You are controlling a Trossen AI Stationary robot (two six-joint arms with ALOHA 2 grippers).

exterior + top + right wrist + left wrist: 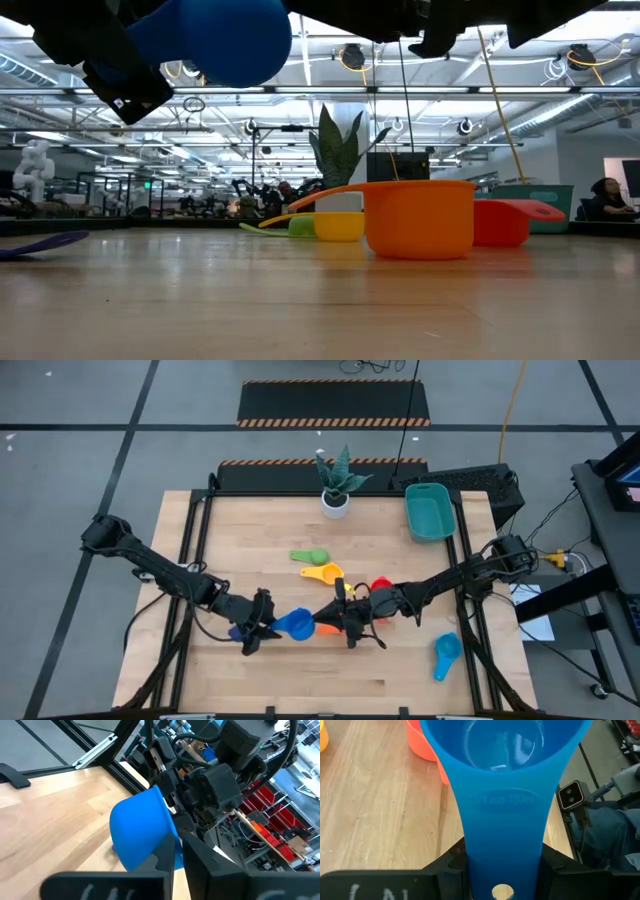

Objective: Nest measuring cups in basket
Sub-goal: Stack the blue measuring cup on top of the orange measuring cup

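On the left side of the counter (pixel 200 680), the left pincer (pixel 258 628) is clamped on the flat handle of the blue measuring cup (pixel 295 624). It holds the cup clear of the wood with the bowl pointing toward the middle, probably so the cup can be carried or offered without dragging. The left wrist view shows the handle running straight between the two fingers, a square hold that should keep the bowl from swinging.

A dark blue cup (pixel 236 632) lies on the counter just beside that pincer, untouched.

In the middle, the orange cup (pixel 328 628) stands on the wood right beside the blue bowl. The right pincer (pixel 348 622) sits over this spot with its fingers drawn together; in its wrist view they are nearly touching, with the blue cup just ahead and its rim between them.

Behind it lie the green cup (pixel 310 556), the yellow cup (pixel 324 573) and the red cup (pixel 381 586), loose and un-nested.

Further right, a light blue cup (pixel 446 652) lies alone near the counter's front edge. The basket (pixel 431 512) stands at the far right corner, with no cup visible inside, so nesting seems hardly begun.
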